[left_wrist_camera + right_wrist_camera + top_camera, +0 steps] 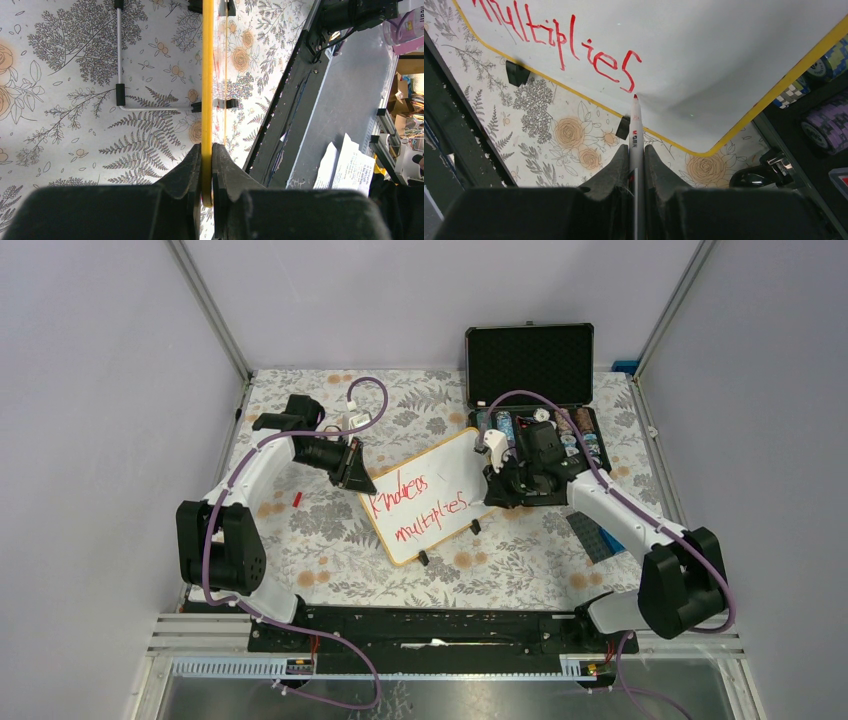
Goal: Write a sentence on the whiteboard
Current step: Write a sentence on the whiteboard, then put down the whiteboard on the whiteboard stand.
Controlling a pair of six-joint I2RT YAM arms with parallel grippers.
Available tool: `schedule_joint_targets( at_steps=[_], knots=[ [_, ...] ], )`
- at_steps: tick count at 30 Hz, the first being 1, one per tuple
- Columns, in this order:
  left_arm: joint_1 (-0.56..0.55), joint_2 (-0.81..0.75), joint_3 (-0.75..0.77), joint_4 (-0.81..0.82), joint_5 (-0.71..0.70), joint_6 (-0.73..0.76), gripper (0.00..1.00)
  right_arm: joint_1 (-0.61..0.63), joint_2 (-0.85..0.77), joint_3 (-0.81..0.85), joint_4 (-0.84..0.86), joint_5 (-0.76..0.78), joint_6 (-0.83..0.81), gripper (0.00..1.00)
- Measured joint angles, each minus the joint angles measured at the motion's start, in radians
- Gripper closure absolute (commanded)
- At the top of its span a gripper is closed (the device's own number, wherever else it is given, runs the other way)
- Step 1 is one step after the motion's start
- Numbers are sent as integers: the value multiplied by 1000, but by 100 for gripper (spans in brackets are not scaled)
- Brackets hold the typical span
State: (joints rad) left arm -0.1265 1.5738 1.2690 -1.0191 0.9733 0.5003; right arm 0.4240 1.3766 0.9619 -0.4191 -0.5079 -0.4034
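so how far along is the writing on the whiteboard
Done: the sentence stands in red on the whiteboard, two lines reading about "Kindness multiplies". In hand: the left pincer clamps the board's rim, and the right pincer holds the marker, tip at the board just past the last letter. Left: probably only a full stop, then lifting off.

- A fern-and-rose printed tablecloth (320, 540) is spread beneath the left gripper (352, 468) and right gripper (500, 485).
- Plain grey-lilac walls (100, 360) are set beyond and beside them, edged by aluminium posts (209, 305).
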Motion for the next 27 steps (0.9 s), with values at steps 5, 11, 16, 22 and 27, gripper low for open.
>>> schedule_joint_targets(
  at_steps=[5, 11, 16, 22, 27],
  knots=[
    [-1, 0, 0, 0, 0, 0, 100, -1, 33, 18, 10, 19, 11, 100],
    [-1, 0, 0, 4, -1, -2, 100, -2, 35, 20, 9, 26, 26, 100],
    [-1, 0, 0, 4, -1, -4, 100, -4, 35, 22, 5, 27, 26, 100],
    [-1, 0, 3, 5, -5, -4, 70, -8, 34, 53, -27, 19, 20, 100],
    [-31, 0, 40, 0, -57, 3, 54, -12, 21, 135, -100, -41, 2, 100]
  ],
)
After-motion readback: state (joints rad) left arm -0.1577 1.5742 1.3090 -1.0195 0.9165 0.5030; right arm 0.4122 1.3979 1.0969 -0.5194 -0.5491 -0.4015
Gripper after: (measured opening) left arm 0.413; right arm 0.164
